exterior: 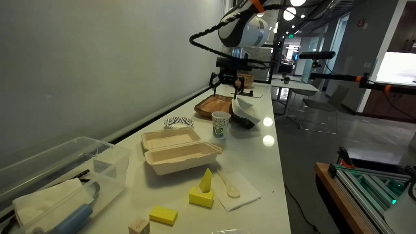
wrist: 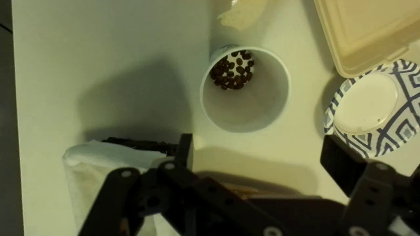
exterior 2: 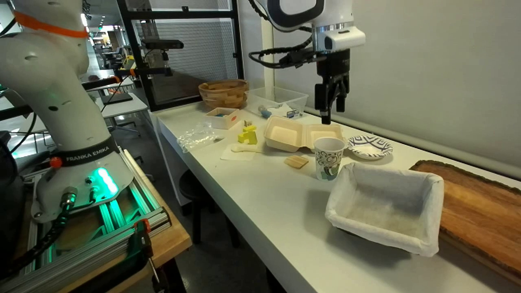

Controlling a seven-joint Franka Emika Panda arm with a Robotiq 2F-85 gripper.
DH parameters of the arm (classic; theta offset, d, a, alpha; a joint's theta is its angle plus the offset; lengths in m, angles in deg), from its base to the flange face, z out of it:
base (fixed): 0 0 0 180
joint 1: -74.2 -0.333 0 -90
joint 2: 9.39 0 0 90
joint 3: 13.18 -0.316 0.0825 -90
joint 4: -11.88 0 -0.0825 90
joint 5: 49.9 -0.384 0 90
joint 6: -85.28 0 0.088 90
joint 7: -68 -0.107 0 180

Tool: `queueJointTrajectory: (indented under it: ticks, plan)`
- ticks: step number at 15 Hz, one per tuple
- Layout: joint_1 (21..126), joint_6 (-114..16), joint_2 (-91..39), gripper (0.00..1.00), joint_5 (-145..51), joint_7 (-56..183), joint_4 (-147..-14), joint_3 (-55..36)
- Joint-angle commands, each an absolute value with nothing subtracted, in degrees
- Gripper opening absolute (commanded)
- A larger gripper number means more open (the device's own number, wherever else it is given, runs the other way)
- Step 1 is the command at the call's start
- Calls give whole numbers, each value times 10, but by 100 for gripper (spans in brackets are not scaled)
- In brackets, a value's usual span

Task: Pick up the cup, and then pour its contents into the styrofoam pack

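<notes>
White arm (exterior 2: 61,97) is wearing orange band (exterior 2: 51,27) | black ring (exterior 2: 87,152) is saying FRANKA EMIKA | light (exterior 2: 106,181) is glowing green | jaws and bumpy cable (exterior: 214,28) are looking black

Styrofoam pack (wrist: 372,31) partly offscreen (wrist view).

In my wrist view, the cup (wrist: 251,103) stands on the surface (wrist: 82,49) ahead of the gap between my jaws, beans (wrist: 230,73) in its bottom. Ahead and right of the jaws sits the bowl (wrist: 370,105); farther ahead on that side, the styrofoam pack (wrist: 367,36). The basket (wrist: 111,160) lies to their left, partly hidden by them. In an exterior view, the tray (exterior: 213,104) shows below the jaws, beside the basket.
</notes>
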State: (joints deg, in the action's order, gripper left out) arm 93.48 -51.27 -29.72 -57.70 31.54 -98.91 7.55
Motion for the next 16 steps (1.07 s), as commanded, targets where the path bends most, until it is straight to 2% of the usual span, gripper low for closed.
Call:
queueJointTrajectory:
  ticks: [1,13,16]
  plan:
    - [947,-547,-332,100,-654,317,-994,59]
    - [948,-609,-387,98,-703,327,-981,43]
    - [951,-613,-398,83,-712,334,-975,40]
